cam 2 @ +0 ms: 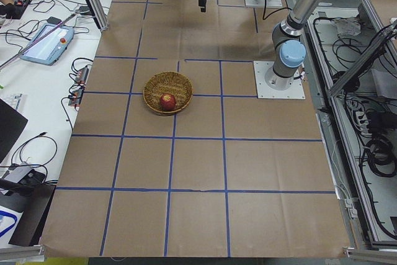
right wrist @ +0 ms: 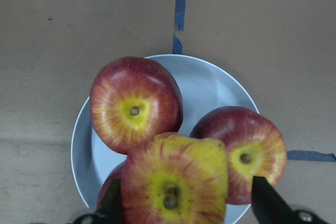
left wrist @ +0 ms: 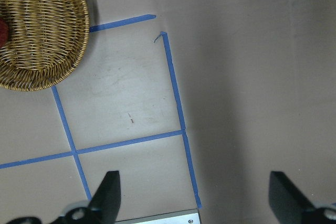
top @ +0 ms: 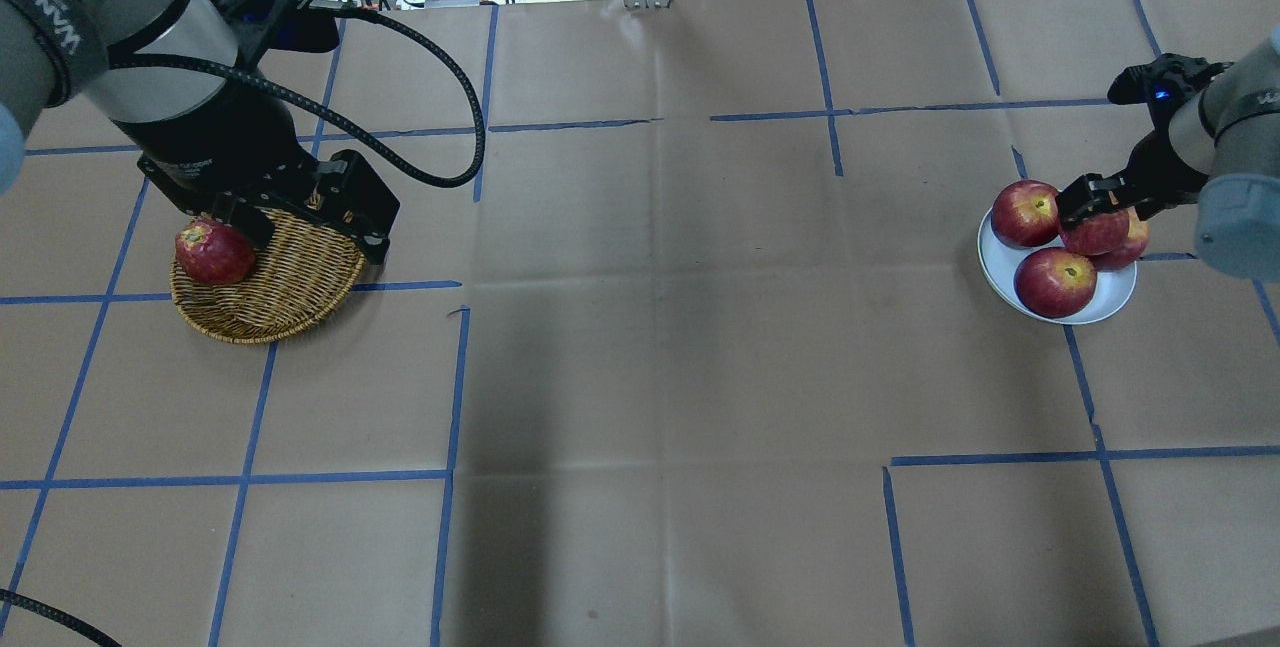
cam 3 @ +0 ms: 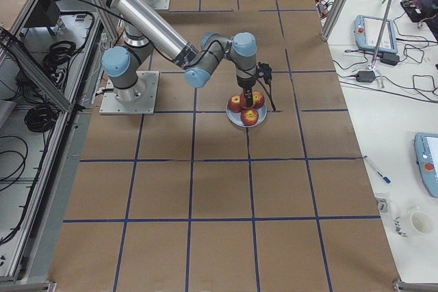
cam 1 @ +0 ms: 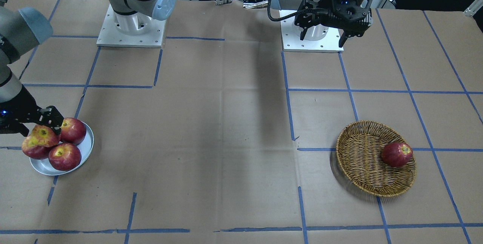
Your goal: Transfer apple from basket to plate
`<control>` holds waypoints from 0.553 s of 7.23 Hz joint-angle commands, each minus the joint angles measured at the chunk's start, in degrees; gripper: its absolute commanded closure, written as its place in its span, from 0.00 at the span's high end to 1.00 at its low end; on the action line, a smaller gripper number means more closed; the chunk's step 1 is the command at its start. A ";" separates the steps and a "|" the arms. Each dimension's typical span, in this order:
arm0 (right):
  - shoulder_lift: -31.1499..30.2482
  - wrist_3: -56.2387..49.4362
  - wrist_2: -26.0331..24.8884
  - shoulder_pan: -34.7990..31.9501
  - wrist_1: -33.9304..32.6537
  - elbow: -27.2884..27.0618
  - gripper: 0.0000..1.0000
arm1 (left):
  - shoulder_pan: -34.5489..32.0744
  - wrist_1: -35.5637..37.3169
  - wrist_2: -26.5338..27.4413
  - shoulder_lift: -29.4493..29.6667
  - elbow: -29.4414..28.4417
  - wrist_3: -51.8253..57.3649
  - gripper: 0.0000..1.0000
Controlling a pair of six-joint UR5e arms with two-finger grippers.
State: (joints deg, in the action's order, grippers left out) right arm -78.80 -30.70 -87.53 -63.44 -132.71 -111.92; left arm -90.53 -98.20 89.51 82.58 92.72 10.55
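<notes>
My right fingers (top: 1088,199) straddle the yellow-streaked apple (right wrist: 173,182), which sits atop three red apples (cam 1: 65,156) on the plate (right wrist: 210,82). One finger meets its skin and the other shows a gap, so they are parted. My left fingers (cam 2: 202,3) hang spread wide above the bench (left wrist: 252,77). The basket (cam 1: 362,161) holds one dark apple (cam 1: 396,154).

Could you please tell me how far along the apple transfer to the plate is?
Done: the yellow-red apple is out of the basket and appears to rest atop three red apples on the plate. In hand: the right gripper straddles it, fingers open. Remaining: probably lifting that arm clear. A dark-red apple lies in the basket; the left gripper hangs open, empty.
</notes>
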 commanded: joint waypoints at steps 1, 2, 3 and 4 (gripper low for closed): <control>-3.19 1.69 0.60 -2.98 2.18 2.57 1.00 | 0.00 0.03 -0.13 0.03 -0.09 0.00 0.99; -6.25 6.22 0.43 -5.97 5.06 3.45 1.00 | 0.00 0.03 -0.13 0.03 -0.09 0.00 0.99; -9.59 11.75 0.00 -9.74 12.05 5.98 1.00 | 0.00 0.03 -0.13 0.03 -0.09 0.00 0.99; -11.62 17.55 -0.36 -13.34 20.30 9.14 1.00 | 0.00 0.03 -0.13 0.03 -0.09 0.00 0.99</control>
State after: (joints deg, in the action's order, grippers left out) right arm -87.47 -19.68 -87.48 -72.53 -121.07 -106.06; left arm -90.53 -98.18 89.39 82.61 92.64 10.55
